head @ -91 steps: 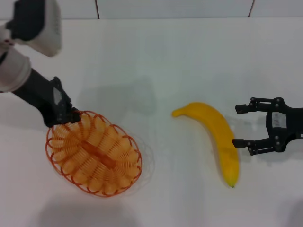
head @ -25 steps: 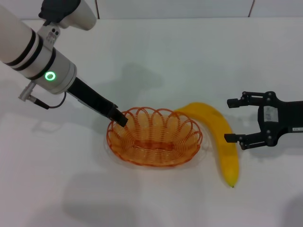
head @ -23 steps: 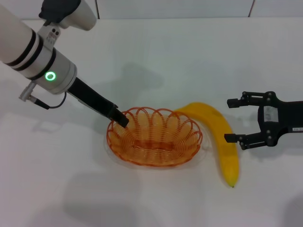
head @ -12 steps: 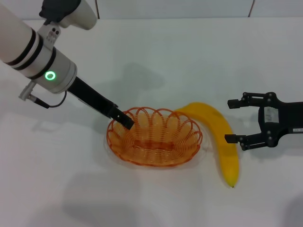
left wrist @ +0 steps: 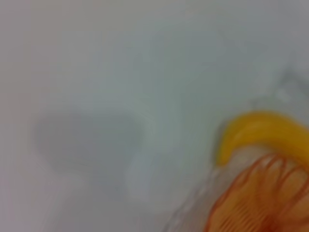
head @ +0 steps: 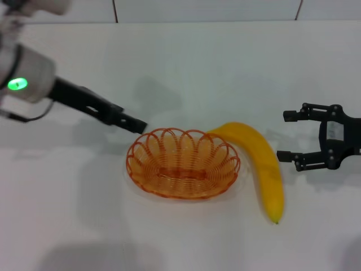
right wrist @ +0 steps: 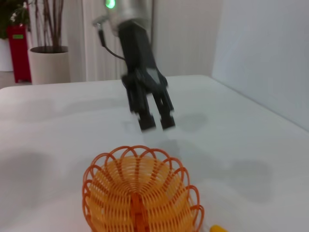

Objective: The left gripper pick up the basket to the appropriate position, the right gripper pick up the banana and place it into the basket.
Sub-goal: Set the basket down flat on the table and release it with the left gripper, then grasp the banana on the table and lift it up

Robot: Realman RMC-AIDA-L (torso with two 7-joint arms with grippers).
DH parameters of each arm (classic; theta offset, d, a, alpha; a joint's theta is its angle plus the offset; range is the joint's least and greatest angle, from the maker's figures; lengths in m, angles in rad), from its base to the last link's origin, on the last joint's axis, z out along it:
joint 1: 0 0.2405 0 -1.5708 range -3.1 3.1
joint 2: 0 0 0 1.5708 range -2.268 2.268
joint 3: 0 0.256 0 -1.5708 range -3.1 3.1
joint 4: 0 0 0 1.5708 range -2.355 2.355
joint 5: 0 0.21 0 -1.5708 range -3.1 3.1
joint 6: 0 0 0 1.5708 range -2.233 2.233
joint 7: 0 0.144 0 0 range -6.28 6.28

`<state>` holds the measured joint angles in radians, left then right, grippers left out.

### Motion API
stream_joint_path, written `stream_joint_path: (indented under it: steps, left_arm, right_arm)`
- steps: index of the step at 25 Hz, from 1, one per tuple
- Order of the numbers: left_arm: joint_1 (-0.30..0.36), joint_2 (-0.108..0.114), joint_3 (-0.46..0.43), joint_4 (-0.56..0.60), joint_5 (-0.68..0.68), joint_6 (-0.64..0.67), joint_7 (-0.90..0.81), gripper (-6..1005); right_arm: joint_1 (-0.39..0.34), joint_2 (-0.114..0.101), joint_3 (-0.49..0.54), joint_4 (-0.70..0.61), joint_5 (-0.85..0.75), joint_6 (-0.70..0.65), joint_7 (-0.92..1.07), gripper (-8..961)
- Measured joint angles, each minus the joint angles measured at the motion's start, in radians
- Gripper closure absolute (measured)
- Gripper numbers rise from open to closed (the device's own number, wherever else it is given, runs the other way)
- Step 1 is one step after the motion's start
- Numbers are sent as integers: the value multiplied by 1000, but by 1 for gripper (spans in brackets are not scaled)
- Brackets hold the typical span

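Note:
The orange wire basket (head: 148,148) stands upright on the white table, mid-view. The yellow banana (head: 261,163) lies just right of it, its stem end touching or nearly touching the basket's far right rim. My left gripper (head: 139,126) hangs just off the basket's far left rim, clear of it. In the right wrist view it (right wrist: 155,122) is open and empty beyond the basket (right wrist: 140,193). My right gripper (head: 282,135) is open and empty, just right of the banana's middle. The left wrist view shows the banana's end (left wrist: 256,134) and the basket's rim (left wrist: 260,193).
The white table (head: 197,68) runs to a wall edge at the back. A potted plant (right wrist: 48,63) and a red object (right wrist: 19,43) stand far behind the table in the right wrist view.
My left gripper has let go of the basket's rim and drawn back to the left and up. The basket stays put beside the banana. My right gripper has shifted slightly right.

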<state>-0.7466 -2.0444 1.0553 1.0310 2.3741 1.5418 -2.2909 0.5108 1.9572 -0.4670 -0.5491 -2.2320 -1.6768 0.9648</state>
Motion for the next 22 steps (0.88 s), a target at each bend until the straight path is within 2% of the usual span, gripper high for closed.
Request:
stream_joint_path:
  steps: [2,4,7,10,12,16,18,22]
  left_arm:
    - [100,4,-4,117,-102,17,56,154]
    - [177,7,-14,177,-190,20,134,163]
    - [265,6,-25,206,-284,13,274,167]
    - [361,2,-29,184,-424,-6,522,167]
    - [428,1,-34,103,-578,-10,779,168]
    - [477,7,-47,-139,-776,4,1161,168]
    - [478,10,-55,-242,-777,11,1268,168]
    - [469,12,-97,-310,-669,11,1260,169]
  right_arm:
    - [-3,0,4,0,0,-1,0,136]
    - [-6,0,7,0,0,-1,0,137]
    - [-14,0,36,0,0,-1,0,138]
    - [-16,0,60,0,0,-2,2,139]
    - [-18,0,80,0,0,-3,9,140]
    - [-21,0,93,-7,0,-11,50,141]
    - [-21,-3,94,-9,0,-13,76,142]
    - [-18,-6,94,-11,0,-13,108,143]
